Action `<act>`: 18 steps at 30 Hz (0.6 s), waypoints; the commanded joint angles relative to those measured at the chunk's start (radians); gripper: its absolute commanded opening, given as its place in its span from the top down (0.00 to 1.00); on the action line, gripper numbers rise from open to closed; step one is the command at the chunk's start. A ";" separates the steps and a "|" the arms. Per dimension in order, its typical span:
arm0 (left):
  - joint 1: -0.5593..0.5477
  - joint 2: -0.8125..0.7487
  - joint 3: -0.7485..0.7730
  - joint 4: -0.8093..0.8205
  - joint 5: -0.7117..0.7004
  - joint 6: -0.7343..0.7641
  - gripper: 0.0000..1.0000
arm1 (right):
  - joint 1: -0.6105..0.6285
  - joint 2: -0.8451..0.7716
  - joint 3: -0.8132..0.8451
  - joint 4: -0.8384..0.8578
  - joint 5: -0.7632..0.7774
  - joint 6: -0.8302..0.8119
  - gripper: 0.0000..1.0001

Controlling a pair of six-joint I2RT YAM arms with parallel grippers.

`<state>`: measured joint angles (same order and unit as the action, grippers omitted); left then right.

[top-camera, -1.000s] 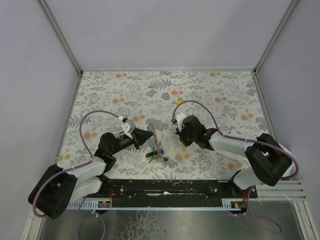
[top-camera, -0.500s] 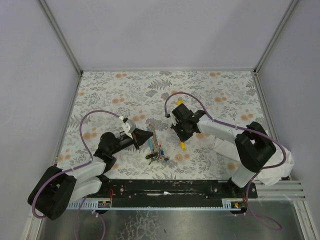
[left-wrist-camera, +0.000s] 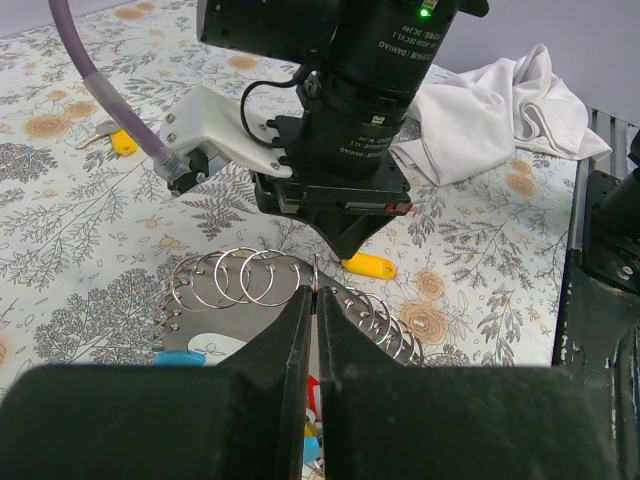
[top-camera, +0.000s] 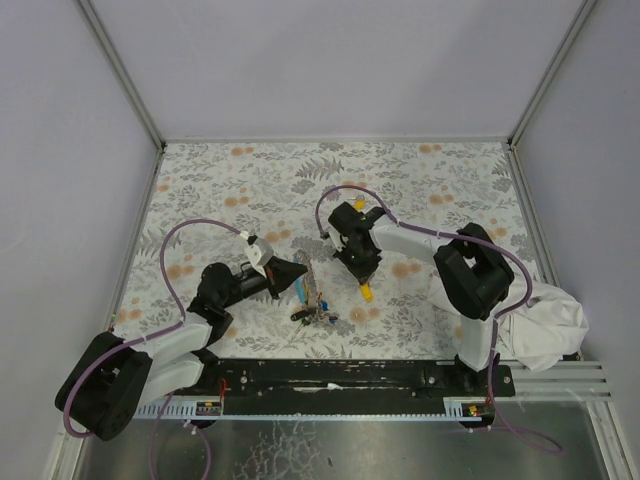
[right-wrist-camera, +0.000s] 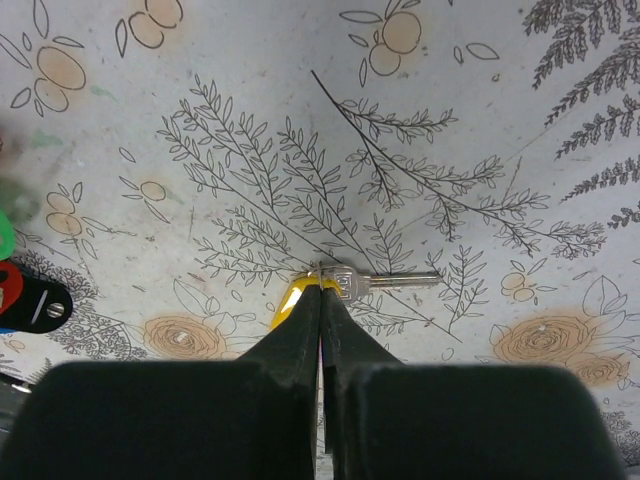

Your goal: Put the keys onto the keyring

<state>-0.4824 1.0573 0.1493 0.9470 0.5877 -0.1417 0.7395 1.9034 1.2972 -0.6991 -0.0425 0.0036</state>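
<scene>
The jaws of the right gripper (right-wrist-camera: 320, 285) are pressing together, tips at the head of the small silvery key with a yellow plastic cap (right-wrist-camera: 372, 281), lying flat on the floral worktop (right-wrist-camera: 450, 120). It is looking light, stiff and slippery; I'd be taking it by the cap. Its blade is pointing away from the thin silvery keyring (top-camera: 318, 310) nearby. The left gripper (left-wrist-camera: 315, 300) is sitting closed too.

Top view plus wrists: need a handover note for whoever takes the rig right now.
Left gripper: shut, tips at the row of wire rings; cannot tell if it pinches one.
Right gripper: shut, tips at the head of a yellow key that lies flat; grip unclear.
Keyring cluster: between the two arms, with capped keys on it.
Second yellow key: loose, farther back.
Done: neither yellow key is on the ring yet.
Left: lift and thread both.
</scene>
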 commanded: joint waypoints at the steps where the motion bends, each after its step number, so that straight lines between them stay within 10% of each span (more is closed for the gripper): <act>1: 0.005 -0.001 0.022 -0.015 0.023 0.022 1.00 | -0.003 0.010 0.065 -0.051 0.004 -0.023 0.96; 18: 0.005 0.000 0.021 -0.013 0.024 0.019 1.00 | -0.002 -0.293 -0.253 0.348 -0.074 0.033 0.73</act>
<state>-0.4824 1.0573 0.1497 0.9417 0.5953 -0.1413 0.7395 1.7267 1.1477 -0.5301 -0.0895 0.0059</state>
